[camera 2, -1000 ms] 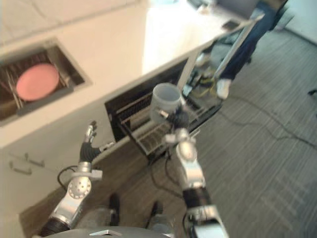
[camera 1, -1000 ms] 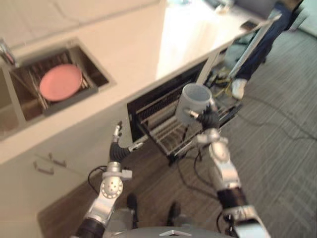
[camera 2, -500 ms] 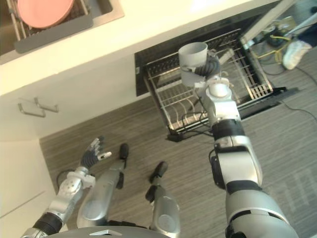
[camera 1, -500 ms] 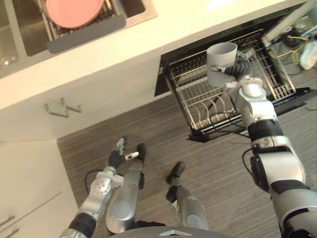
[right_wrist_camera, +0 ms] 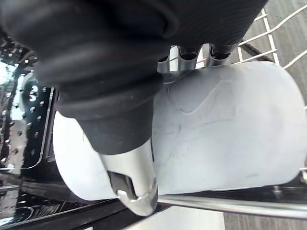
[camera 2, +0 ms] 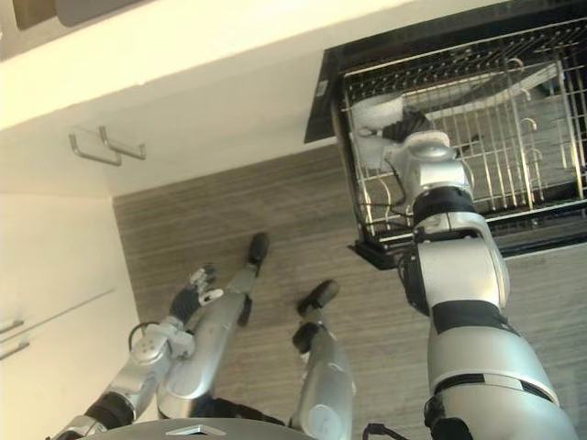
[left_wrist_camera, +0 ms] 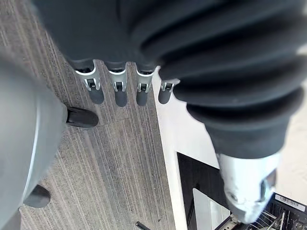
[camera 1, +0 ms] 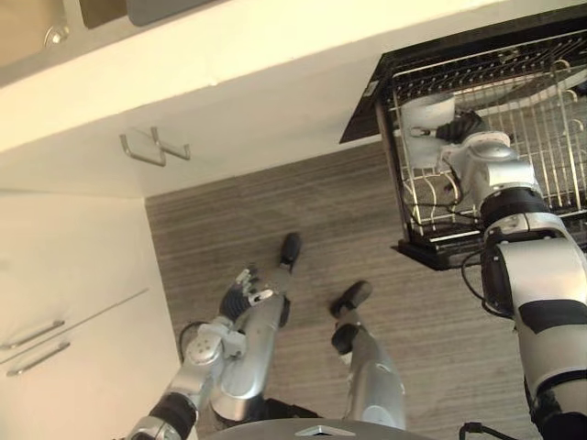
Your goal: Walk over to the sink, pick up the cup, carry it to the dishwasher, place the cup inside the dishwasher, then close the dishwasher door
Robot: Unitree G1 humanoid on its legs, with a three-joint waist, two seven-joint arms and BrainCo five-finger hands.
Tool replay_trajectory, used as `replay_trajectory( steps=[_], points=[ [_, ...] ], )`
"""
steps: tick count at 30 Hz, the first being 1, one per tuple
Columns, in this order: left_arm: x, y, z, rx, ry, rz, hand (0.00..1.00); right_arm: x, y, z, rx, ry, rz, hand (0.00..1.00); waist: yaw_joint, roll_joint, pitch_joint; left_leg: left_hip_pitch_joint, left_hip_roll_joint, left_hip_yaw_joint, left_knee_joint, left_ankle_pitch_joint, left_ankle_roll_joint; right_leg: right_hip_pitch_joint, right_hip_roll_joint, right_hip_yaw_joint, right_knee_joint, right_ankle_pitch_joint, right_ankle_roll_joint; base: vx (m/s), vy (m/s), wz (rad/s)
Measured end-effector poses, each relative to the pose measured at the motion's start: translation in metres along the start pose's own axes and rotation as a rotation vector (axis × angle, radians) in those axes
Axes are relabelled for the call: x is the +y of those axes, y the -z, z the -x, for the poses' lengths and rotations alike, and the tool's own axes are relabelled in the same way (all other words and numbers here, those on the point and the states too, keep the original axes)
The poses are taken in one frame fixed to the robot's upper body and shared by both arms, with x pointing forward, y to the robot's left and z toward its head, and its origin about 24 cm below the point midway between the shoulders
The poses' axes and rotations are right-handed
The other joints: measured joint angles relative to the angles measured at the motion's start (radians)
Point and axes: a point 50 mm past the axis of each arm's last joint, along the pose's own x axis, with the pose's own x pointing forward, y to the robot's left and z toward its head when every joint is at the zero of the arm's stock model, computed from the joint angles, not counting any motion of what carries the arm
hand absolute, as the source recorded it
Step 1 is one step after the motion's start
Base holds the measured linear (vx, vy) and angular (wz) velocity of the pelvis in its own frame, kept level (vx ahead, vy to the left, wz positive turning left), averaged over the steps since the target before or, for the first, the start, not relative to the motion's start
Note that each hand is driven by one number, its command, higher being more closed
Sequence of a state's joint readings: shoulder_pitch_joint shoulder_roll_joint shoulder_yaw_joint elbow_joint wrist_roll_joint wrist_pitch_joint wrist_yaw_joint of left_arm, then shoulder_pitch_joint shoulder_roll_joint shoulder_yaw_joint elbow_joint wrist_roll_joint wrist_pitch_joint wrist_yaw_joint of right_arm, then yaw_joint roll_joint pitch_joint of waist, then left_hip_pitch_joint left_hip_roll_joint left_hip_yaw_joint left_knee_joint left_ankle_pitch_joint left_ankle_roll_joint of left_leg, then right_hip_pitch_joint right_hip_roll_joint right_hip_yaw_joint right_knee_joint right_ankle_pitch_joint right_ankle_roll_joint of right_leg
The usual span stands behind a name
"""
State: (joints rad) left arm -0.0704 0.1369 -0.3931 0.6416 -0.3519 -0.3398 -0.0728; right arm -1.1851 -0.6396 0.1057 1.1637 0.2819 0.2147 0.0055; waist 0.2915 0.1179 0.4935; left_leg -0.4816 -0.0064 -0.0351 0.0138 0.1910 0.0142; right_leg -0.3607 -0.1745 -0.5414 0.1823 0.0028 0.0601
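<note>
The pale grey cup (camera 1: 422, 126) lies tilted in the left corner of the pulled-out wire dishwasher rack (camera 1: 537, 110), among its tines. My right hand (camera 1: 465, 128) is shut on the cup; in the right wrist view the thumb (right_wrist_camera: 130, 188) curls over the cup (right_wrist_camera: 230, 134), with a rack wire (right_wrist_camera: 230, 205) beside it. My left hand (camera 1: 244, 293) hangs low over the floor, away from the rack. Its fingers (left_wrist_camera: 117, 91) are straight and hold nothing.
The black front edge of the dishwasher (camera 1: 438, 253) juts out under the rack. A pale counter (camera 1: 275, 50) runs above it, with cabinet handles (camera 1: 154, 147) on the front below. A white cabinet (camera 1: 64, 302) stands at the left. The floor is grey wood (camera 1: 275, 202).
The camera has tipped down, so the sink and plate have slid out at the top. My right hand has lowered the cup from above the rack into its left corner.
</note>
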Motion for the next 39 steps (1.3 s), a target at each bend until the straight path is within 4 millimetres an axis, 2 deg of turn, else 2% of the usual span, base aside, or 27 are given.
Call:
replay_trajectory(
  steps=[1,2,5,10,17,19,22,27,29,32,35,37,39],
  points=[
    [0.000,0.000,0.000,-0.004,0.001,0.000,0.00,-0.001,0.002,0.000,0.012,0.002,-0.003,1.00,0.002,0.003,0.001,-0.001,0.001,0.000,-0.002,0.001,0.000,-0.006,-0.002,0.001,0.010,-0.005,-0.001,-0.03,-0.074,0.01],
    [-0.001,-0.001,0.000,-0.009,0.002,0.001,0.00,-0.001,0.002,0.000,0.012,-0.003,-0.011,0.00,0.001,0.008,0.004,-0.005,0.002,0.001,-0.002,0.002,-0.002,-0.017,-0.006,0.001,0.027,-0.013,-0.003,-0.03,-0.063,-0.04],
    [-0.003,-0.001,-0.001,-0.015,-0.003,0.024,0.00,0.004,0.003,0.000,0.021,-0.017,-0.004,0.00,0.003,0.018,0.008,-0.006,0.005,0.000,-0.007,0.010,-0.006,-0.036,-0.014,0.003,0.070,-0.040,-0.009,-0.03,-0.074,0.01],
    [-0.006,-0.002,-0.003,-0.026,0.002,0.032,0.00,0.005,0.003,0.000,0.014,-0.019,-0.003,0.00,0.005,0.018,0.008,-0.004,0.011,-0.013,-0.019,0.025,-0.014,-0.061,-0.021,0.002,0.128,-0.080,-0.021,-0.02,-0.090,0.06],
    [-0.009,-0.003,-0.003,-0.036,0.007,0.039,0.00,0.016,0.002,-0.001,-0.002,-0.045,-0.005,0.00,0.000,0.018,0.008,0.014,0.022,-0.007,-0.019,0.028,-0.024,-0.062,-0.022,0.007,0.164,-0.099,-0.035,-0.05,-0.079,-0.04],
    [-0.009,-0.003,-0.003,-0.036,0.009,0.039,0.00,0.018,-0.003,0.000,-0.026,-0.051,-0.002,0.00,-0.001,0.018,0.008,0.022,0.026,0.000,-0.019,0.029,-0.025,-0.059,-0.021,0.011,0.169,-0.101,-0.038,-0.06,-0.069,-0.10],
    [-0.009,-0.001,-0.002,-0.029,0.006,0.041,0.00,0.024,-0.024,0.003,-0.114,-0.075,0.002,0.00,-0.009,0.018,0.008,0.045,0.030,0.016,-0.023,0.030,-0.026,-0.052,-0.019,0.030,0.172,-0.101,-0.039,-0.05,-0.053,-0.15],
    [-0.007,0.007,0.006,-0.007,-0.013,0.052,0.00,0.037,-0.066,0.019,-0.317,-0.142,-0.008,0.00,-0.051,0.018,0.008,0.124,0.036,0.046,-0.054,0.031,-0.029,-0.004,-0.015,0.057,0.172,-0.102,-0.040,-0.02,-0.039,-0.16],
    [-0.005,0.009,0.007,-0.002,-0.023,0.058,0.00,0.040,-0.070,0.026,-0.374,-0.169,-0.040,0.00,-0.063,0.018,0.008,0.149,0.038,0.059,-0.070,0.034,-0.030,0.008,-0.014,0.065,0.172,-0.103,-0.039,0.00,-0.030,-0.14],
    [0.003,0.014,0.014,0.009,-0.068,0.078,0.00,0.049,-0.054,0.035,-0.403,-0.216,-0.108,0.00,-0.090,0.016,0.008,0.187,0.038,0.066,-0.090,0.037,-0.030,0.036,-0.013,0.069,0.168,-0.107,-0.035,0.03,-0.030,-0.06],
    [0.015,0.022,0.025,0.030,-0.140,0.105,0.00,0.069,-0.019,0.046,-0.378,-0.287,-0.173,0.00,-0.117,0.008,0.009,0.232,0.039,0.074,-0.090,0.029,-0.032,0.083,-0.009,0.075,0.161,-0.109,-0.031,0.06,-0.041,-0.09],
    [0.026,0.031,0.035,0.054,-0.204,0.122,0.00,0.089,0.007,0.062,-0.378,-0.351,-0.237,0.00,-0.134,-0.004,0.008,0.274,0.041,0.088,-0.091,0.016,-0.036,0.124,-0.003,0.085,0.148,-0.110,-0.030,0.07,-0.048,-0.15],
    [0.034,0.039,0.044,0.082,-0.251,0.135,0.00,0.101,0.023,0.077,-0.403,-0.404,-0.308,0.00,-0.144,-0.018,0.000,0.302,0.043,0.090,-0.091,0.007,-0.036,0.155,0.002,0.086,0.136,-0.113,-0.027,0.05,-0.040,-0.07]
  ],
)
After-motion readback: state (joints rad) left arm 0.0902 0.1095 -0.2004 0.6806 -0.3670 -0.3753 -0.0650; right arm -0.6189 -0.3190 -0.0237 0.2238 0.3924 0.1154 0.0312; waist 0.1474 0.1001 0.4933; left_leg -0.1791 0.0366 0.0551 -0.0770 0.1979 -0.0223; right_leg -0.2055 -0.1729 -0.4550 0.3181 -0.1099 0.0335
